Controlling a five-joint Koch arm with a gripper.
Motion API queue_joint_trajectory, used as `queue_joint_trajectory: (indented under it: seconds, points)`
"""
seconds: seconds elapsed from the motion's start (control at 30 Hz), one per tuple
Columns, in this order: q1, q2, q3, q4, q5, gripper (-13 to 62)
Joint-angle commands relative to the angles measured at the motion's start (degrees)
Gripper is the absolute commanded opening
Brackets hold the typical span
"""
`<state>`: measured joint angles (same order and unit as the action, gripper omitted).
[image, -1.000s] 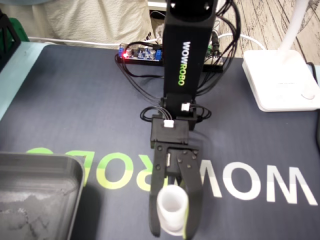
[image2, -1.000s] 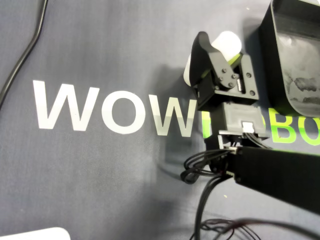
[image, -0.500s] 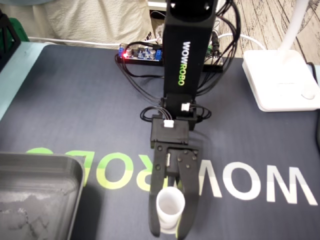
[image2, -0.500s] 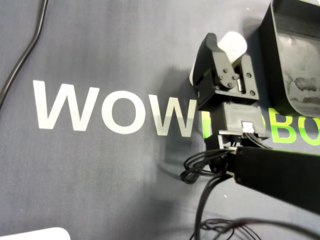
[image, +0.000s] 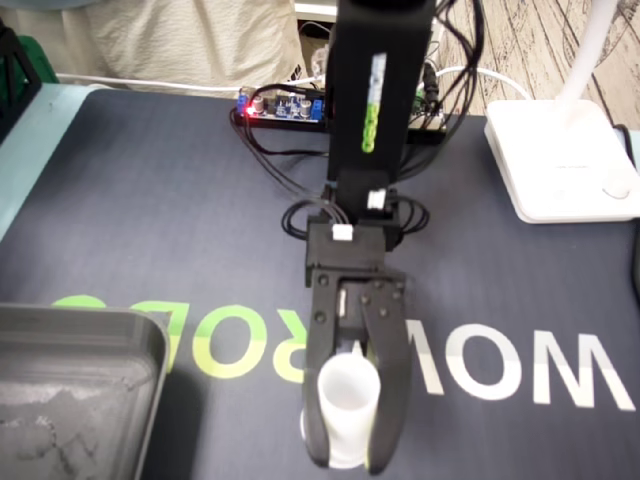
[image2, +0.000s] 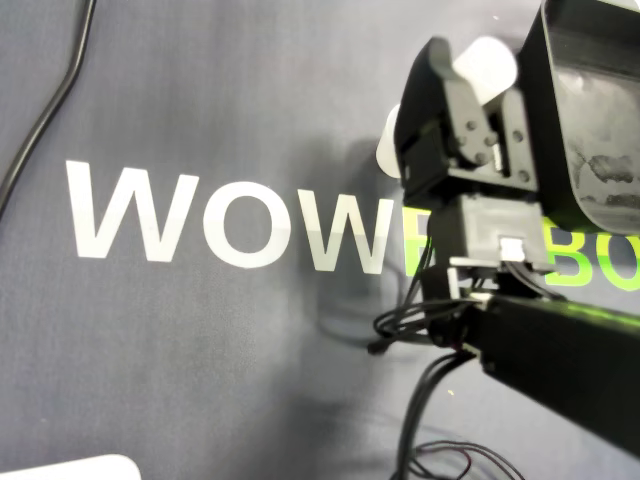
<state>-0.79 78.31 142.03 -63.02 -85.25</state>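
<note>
Mat (image: 150, 230), dark grey with large lettering, covers the desk in both views (image2: 200, 330). Arm (image: 375, 100) reaches from the far edge toward the camera in the fixed view; the overhead view shows only its forward link. Tray (image: 90, 322), grey and scuffed, sits lower left in the fixed view and upper right in the overhead view (image2: 545, 100). Lamp base (image: 560, 160), white, and circuit board (image: 280, 105) with a lit red indicator appear in the fixed view, with only the lamp base's edge showing in the overhead view. A black cable (image2: 50, 110) at the left edge appears in the overhead view only.

Claw (image: 350, 458) is closed narrowly around the white cup (image: 347, 395), one jaw on each side, gripping it. The overhead view places the claw (image2: 483, 65) and cup (image2: 490, 58) close beside the tray's wall (the fixed view makes that gap look wider). Neither view settles whether the cup's base touches the mat.
</note>
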Motion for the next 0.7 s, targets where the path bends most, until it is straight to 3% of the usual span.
queue_joint_trajectory:
  seconds: [0.0,0.33,0.53,0.67]
  points:
    - [-0.4,5.0,-2.3,1.7,1.4,2.9]
    - [2.9,19.2,-13.8,29.3,15.4,2.9]
    - [9.8,19.4,-27.2,43.6,27.3,2.9]
    - [16.7,14.8,-44.7,61.7,46.8,2.9]
